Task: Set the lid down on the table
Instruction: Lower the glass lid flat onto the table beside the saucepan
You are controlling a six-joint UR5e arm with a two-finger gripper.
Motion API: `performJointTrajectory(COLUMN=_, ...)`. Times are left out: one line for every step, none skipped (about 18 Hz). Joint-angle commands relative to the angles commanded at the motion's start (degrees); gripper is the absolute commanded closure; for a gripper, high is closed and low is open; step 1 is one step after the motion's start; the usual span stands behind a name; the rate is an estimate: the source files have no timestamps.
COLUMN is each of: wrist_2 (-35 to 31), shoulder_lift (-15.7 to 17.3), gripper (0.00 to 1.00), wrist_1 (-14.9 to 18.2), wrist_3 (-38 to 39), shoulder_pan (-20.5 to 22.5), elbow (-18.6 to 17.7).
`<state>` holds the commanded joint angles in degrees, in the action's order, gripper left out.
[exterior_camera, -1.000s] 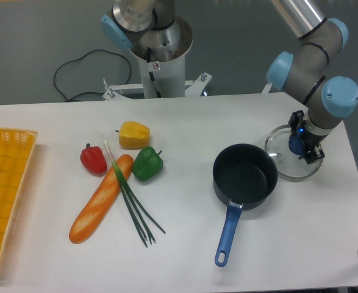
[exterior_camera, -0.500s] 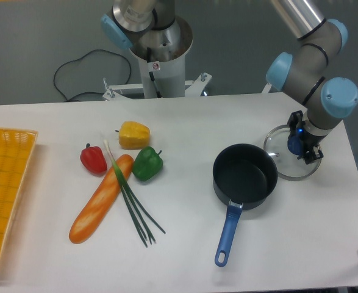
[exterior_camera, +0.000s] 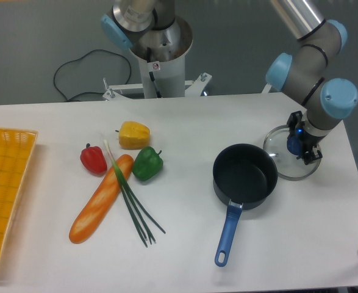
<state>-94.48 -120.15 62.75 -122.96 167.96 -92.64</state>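
**Pincer on the lid knob, lid at the right end of the tabletop**

The pincer (exterior_camera: 302, 145) sits over the blue knob of the lid (exterior_camera: 286, 163), its dark fingers on either side of the knob and pinching it. The clear glass lid lies near the right end of the white tabletop (exterior_camera: 185, 256), just right of the pan (exterior_camera: 245, 176), with its left rim close to or touching the pan's wall; whether its underside rests flat on the tabletop cannot be told from this view. The pan is dark and open, its blue handle pointing toward the front edge. Well to the left lie a yellow pepper (exterior_camera: 133, 135), a green pepper (exterior_camera: 147, 163), a red pepper (exterior_camera: 93, 159), a baguette (exterior_camera: 100, 199) and green onions (exterior_camera: 132, 201) crossing the baguette. A yellow basket (exterior_camera: 2, 183) sits at the far left edge.
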Motion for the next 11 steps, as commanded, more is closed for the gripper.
performJointTrajectory(wrist_2=0.0, shoulder_lift=0.0, gripper=0.38, wrist_1=0.0, wrist_3=0.0, shoulder_pan=0.0, elbow=0.0)
performJointTrajectory(wrist_2=0.0, shoulder_lift=0.0, gripper=0.38, wrist_1=0.0, wrist_3=0.0, shoulder_pan=0.0, elbow=0.0)
performJointTrajectory(wrist_2=0.0, shoulder_lift=0.0, gripper=0.38, wrist_1=0.0, wrist_3=0.0, shoulder_pan=0.0, elbow=0.0)
performJointTrajectory(wrist_2=0.0, shoulder_lift=0.0, gripper=0.37, wrist_1=0.0, wrist_3=0.0, shoulder_pan=0.0, elbow=0.0)
performJointTrajectory(wrist_2=0.0, shoulder_lift=0.0, gripper=0.36, wrist_1=0.0, wrist_3=0.0, shoulder_pan=0.0, elbow=0.0)
performJointTrajectory(wrist_2=0.0, shoulder_lift=0.0, gripper=0.36, wrist_1=0.0, wrist_3=-0.1, shoulder_pan=0.0, elbow=0.0)
performJointTrajectory(wrist_2=0.0, shoulder_lift=0.0, gripper=0.36, wrist_1=0.0, wrist_3=-0.1, shoulder_pan=0.0, elbow=0.0)
performJointTrajectory(wrist_2=0.0, shoulder_lift=0.0, gripper=0.35, wrist_1=0.0, wrist_3=-0.1, shoulder_pan=0.0, elbow=0.0)
performJointTrajectory(wrist_2=0.0, shoulder_lift=0.0, gripper=0.31, wrist_1=0.0, wrist_3=-0.2, shoulder_pan=0.0, elbow=0.0)
performJointTrajectory(wrist_2=0.0, shoulder_lift=0.0, gripper=0.31, wrist_1=0.0, wrist_3=-0.2, shoulder_pan=0.0, elbow=0.0)
performJointTrajectory(wrist_2=0.0, shoulder_lift=0.0, gripper=0.31, wrist_1=0.0, wrist_3=-0.2, shoulder_pan=0.0, elbow=0.0)
